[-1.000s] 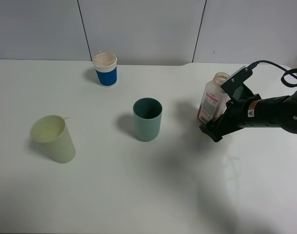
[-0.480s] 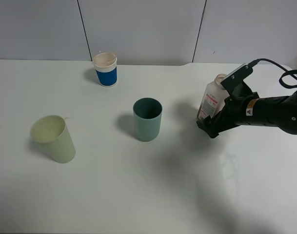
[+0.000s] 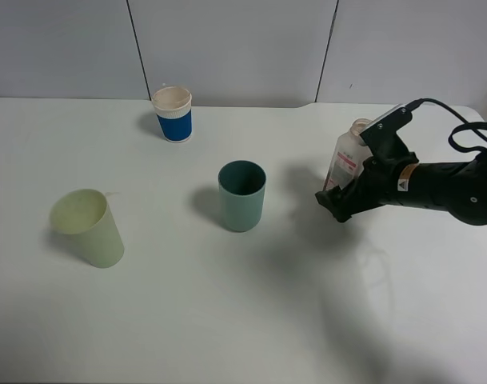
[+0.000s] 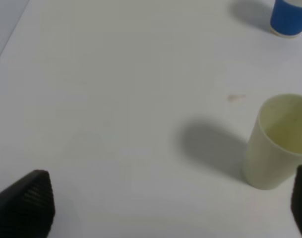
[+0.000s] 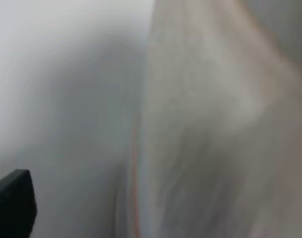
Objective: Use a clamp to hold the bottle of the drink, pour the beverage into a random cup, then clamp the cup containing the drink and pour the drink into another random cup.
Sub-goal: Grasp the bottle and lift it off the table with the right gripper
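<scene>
Over toward the desk's [image 3: 227, 320] right edge, the right gripper [image 3: 337, 202] is clamped round the lower body of the bottle [image 3: 349, 156], which leans with its open neck up. Its white-and-red label [image 3: 345, 166] carries print too small to read, and so does the little sticker on the arm. The teal tumbler [image 3: 242, 196] stands mid-desk, the blue cup [image 3: 173, 116] by the far edge, and a pale yellow-green cup [image 3: 89, 228] toward the left edge. The left gripper [image 4: 163, 210] hangs spread wide, holding nothing.
</scene>
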Controlling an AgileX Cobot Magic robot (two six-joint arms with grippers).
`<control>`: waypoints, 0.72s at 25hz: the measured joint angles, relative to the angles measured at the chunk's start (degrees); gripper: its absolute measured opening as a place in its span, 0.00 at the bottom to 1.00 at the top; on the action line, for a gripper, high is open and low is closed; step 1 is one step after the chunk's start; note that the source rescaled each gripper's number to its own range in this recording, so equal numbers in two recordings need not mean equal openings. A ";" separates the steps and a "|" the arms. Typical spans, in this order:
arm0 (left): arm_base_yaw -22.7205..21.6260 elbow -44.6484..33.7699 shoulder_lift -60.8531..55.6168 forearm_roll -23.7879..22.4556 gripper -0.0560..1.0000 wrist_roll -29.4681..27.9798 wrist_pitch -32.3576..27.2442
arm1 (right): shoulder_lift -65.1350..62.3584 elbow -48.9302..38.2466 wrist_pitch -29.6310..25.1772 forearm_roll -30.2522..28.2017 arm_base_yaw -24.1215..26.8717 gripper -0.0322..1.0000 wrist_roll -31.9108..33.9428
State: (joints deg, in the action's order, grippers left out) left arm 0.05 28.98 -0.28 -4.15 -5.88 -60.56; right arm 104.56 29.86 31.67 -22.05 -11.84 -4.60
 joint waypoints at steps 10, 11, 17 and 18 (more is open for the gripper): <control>0.00 0.00 0.00 0.00 0.89 0.00 0.00 | 0.00 0.00 0.44 0.00 0.00 0.04 1.08; 0.00 0.00 0.00 0.00 0.89 0.00 0.00 | 0.00 0.00 0.44 0.00 -0.04 0.04 1.44; 0.00 0.00 0.00 0.00 0.89 0.00 0.00 | 0.00 0.00 0.38 0.65 -1.07 0.04 2.96; 0.00 0.00 0.00 0.00 0.89 0.00 0.00 | 0.00 0.00 0.33 1.19 -1.56 0.04 3.05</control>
State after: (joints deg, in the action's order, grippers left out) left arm 0.05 28.98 -0.28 -4.15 -5.88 -60.56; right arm 104.56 29.86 32.00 -20.86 -13.40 -1.55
